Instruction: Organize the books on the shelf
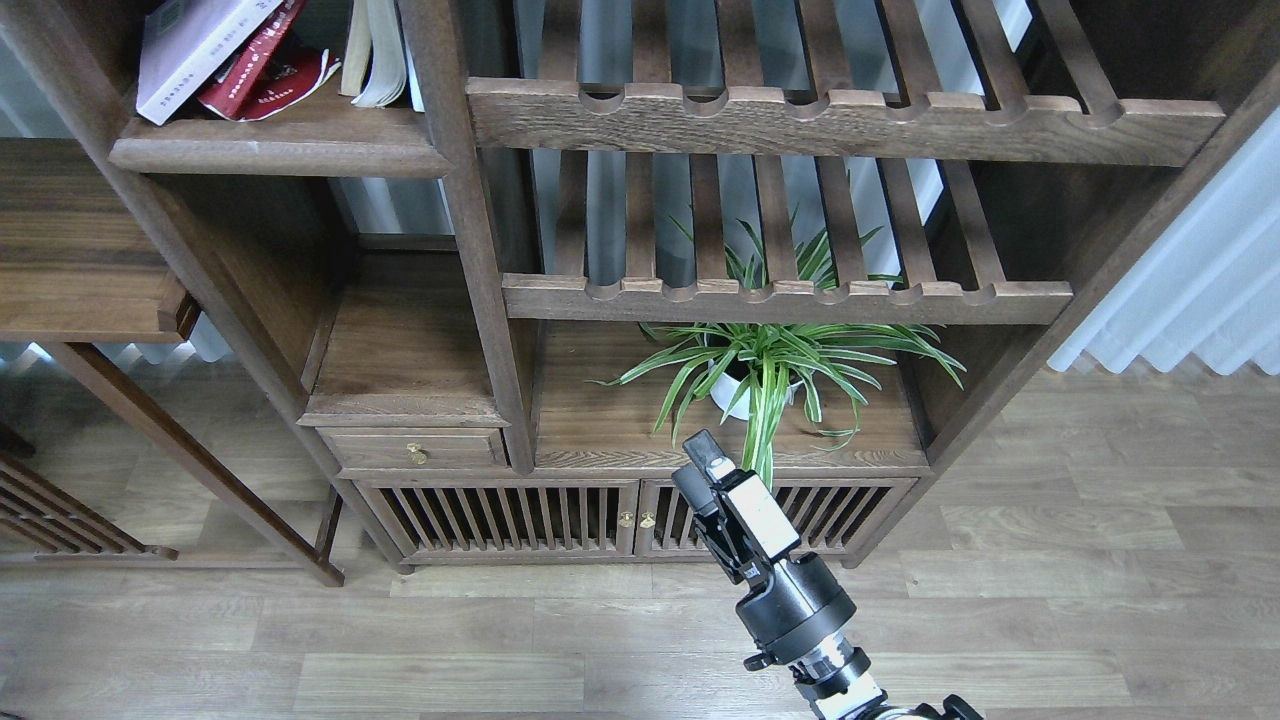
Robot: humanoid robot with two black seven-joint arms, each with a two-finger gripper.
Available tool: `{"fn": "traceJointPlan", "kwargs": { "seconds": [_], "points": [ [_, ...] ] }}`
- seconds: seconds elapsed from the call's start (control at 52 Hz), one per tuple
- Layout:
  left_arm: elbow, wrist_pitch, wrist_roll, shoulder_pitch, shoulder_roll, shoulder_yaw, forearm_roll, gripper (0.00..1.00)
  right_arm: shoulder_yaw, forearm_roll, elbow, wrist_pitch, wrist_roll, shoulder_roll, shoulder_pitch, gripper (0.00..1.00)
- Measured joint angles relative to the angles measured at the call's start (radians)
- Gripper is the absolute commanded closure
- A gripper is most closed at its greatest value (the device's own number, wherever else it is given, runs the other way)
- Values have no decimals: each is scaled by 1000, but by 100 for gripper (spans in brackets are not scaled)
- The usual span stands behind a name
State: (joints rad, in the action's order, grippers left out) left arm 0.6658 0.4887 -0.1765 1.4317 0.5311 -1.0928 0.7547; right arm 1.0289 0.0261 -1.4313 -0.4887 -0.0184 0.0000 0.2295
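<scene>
A white-lavender book (198, 48) leans to the right on the dark-brown flat shelf (285, 152) at the top left. A red book (258, 68) lies slanted against its underside. The black book is out of view. My right gripper (698, 468) is low in the middle, in front of the cabinet and well below and to the right of the shelf. Its two fingers stand slightly apart and hold nothing. My left gripper is not in view.
Thin pale books with cream pages (374, 52) stand to the right of the red book. Slatted shelves with scalloped rails (840, 118) fill the upper right. A potted spider plant (765, 365) stands just behind the gripper. Below it are a cabinet top (600, 425) and slatted doors (415, 450).
</scene>
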Motion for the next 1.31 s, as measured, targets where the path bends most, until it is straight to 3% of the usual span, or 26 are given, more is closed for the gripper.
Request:
{"fn": "traceJointPlan", "kwargs": {
  "seconds": [0.096, 0.327, 0.52, 0.866, 1.213, 1.309],
  "points": [
    [-33, 0, 59, 7, -25, 9, 0, 93, 0, 0, -2, 0, 0, 0, -1, 0],
    [-87, 0, 143, 0, -68, 39, -2, 93, 0, 0, -3, 0, 0, 0, 1, 0],
    [-135, 0, 244, 3, -92, 84, -2, 91, 0, 0, -4, 0, 0, 0, 1, 0],
    [-192, 0, 361, 5, -127, 128, 0, 89, 0, 0, -6, 0, 0, 0, 1, 0],
    [-197, 0, 420, -19, -151, 131, 1, 85, 0, 0, -7, 0, 0, 0, 2, 0],
    [-197, 0, 427, -29, -159, 125, 1, 78, 0, 0, -7, 0, 0, 0, 2, 0]
  ]
}}
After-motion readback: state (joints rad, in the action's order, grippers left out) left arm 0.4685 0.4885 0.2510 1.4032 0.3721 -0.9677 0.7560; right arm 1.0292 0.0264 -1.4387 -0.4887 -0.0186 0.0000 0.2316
